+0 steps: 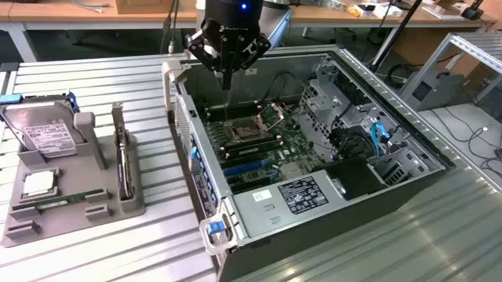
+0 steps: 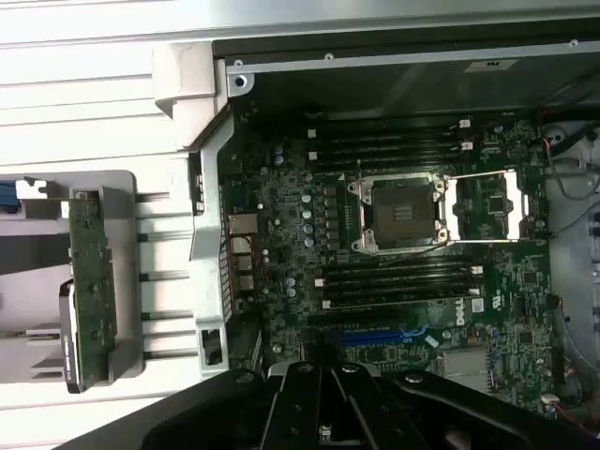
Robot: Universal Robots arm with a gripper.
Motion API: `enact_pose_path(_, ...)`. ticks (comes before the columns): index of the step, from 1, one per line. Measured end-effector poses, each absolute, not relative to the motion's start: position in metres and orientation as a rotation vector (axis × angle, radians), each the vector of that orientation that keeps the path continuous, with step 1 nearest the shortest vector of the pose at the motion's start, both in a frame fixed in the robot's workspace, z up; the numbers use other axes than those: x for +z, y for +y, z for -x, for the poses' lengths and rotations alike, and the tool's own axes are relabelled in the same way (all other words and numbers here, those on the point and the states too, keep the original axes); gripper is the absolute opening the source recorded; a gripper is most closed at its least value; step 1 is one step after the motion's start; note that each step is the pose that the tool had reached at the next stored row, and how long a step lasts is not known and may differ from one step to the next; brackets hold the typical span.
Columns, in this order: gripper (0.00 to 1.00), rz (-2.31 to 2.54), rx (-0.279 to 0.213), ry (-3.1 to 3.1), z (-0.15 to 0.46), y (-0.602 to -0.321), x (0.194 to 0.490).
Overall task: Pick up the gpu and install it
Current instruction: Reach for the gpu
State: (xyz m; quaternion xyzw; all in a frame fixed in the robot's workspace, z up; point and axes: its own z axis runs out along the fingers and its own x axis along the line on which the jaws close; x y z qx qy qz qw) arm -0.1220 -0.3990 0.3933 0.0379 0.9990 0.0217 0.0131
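Observation:
The gpu (image 1: 121, 154) stands on edge in a slot of the grey holder tray (image 1: 133, 202), at the exterior view's left of the open computer case (image 1: 408, 176). In the wrist view the gpu (image 2: 92, 281) shows its green board face beside the case wall. My gripper (image 1: 227, 79) hangs above the far end of the case, over the motherboard (image 1: 259, 147), well apart from the gpu. Its fingers (image 2: 323, 394) are shut together with nothing between them. A blue card slot (image 2: 380, 335) lies on the motherboard (image 2: 281, 234) just ahead of the fingertips.
On the holder tray also sit a silver hard drive (image 1: 43, 135), a processor chip (image 1: 37, 183) and a green memory stick (image 1: 67, 200). Inside the case are the open processor socket (image 1: 244, 128), a drive cage (image 1: 330, 100) and blue cables (image 1: 378, 134). Slatted metal tabletop (image 1: 94, 82) surrounds everything.

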Motion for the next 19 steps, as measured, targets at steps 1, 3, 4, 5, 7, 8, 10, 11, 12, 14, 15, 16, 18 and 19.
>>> enact_pose_path(1,0.11,-0.118,0.068,3.112,0.124,-0.399,0.393)
enact_pose_path(3,0.11,-0.118,0.068,3.113,0.126,-0.399,0.393)
enact_pose_path(4,0.11,-0.118,0.068,3.113,0.127,-0.399,0.393)
enact_pose_path(5,0.11,-0.118,0.068,3.113,0.128,-0.399,0.393)
enact_pose_path(7,0.11,-0.118,0.068,3.112,0.129,-0.399,0.393)
enact_pose_path(8,0.11,-0.118,0.068,3.112,0.13,-0.399,0.393)
enact_pose_path(10,0.11,-0.118,0.068,3.112,0.131,-0.399,0.393)
enact_pose_path(11,0.11,-0.118,0.068,3.112,0.131,-0.399,0.393)
enact_pose_path(12,0.11,-0.118,0.068,3.113,0.132,-0.399,0.393)
enact_pose_path(14,0.11,-0.118,0.068,3.113,0.133,-0.399,0.393)
enact_pose_path(15,0.11,-0.118,0.068,3.113,0.133,-0.399,0.393)
enact_pose_path(16,0.11,-0.118,0.068,3.112,0.134,-0.399,0.393)
enact_pose_path(18,0.11,-0.118,0.068,3.112,0.135,-0.399,0.393)
enact_pose_path(19,0.11,-0.118,0.068,3.113,0.136,-0.399,0.393)
